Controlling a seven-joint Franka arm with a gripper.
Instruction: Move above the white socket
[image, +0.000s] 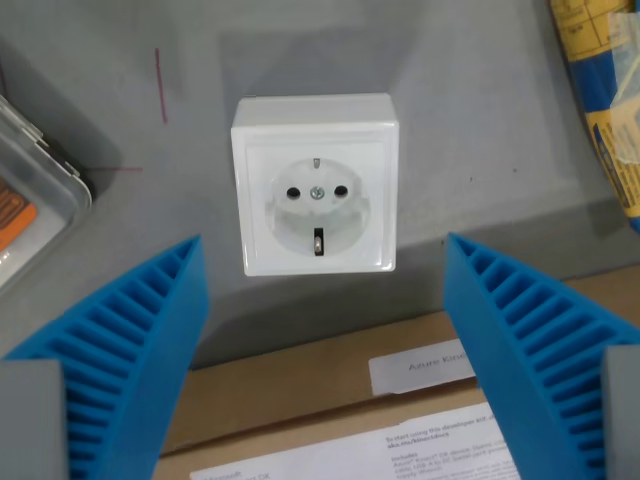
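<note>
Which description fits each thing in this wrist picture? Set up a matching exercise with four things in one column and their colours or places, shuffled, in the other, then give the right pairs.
Things
1. socket
2. gripper fingers
3. cardboard box
4. clear plastic container

Descriptions
A. brown, along the bottom edge, with a white label
B. white, in the middle on the grey surface
C. at the wrist view's left edge, with something orange inside
D. blue and ribbed, spread apart at lower left and lower right

Pairs: 1-B, 2-D, 3-A, 4-C
</note>
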